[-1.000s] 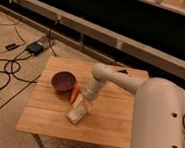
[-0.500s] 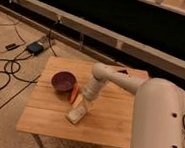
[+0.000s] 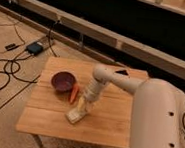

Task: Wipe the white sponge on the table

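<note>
The white sponge (image 3: 76,115) is a small cream block lying on the light-wood table (image 3: 105,125), near the front middle. My gripper (image 3: 82,106) reaches down from the white arm and is closing its fingers around the sponge's far end. The arm comes in from the right and covers part of the table's right side.
A purple bowl (image 3: 63,81) stands on the table left of the gripper. An orange carrot (image 3: 74,93) lies between the bowl and the gripper, close to the sponge. Cables and a small box (image 3: 34,48) lie on the floor at the left. A low wall runs behind.
</note>
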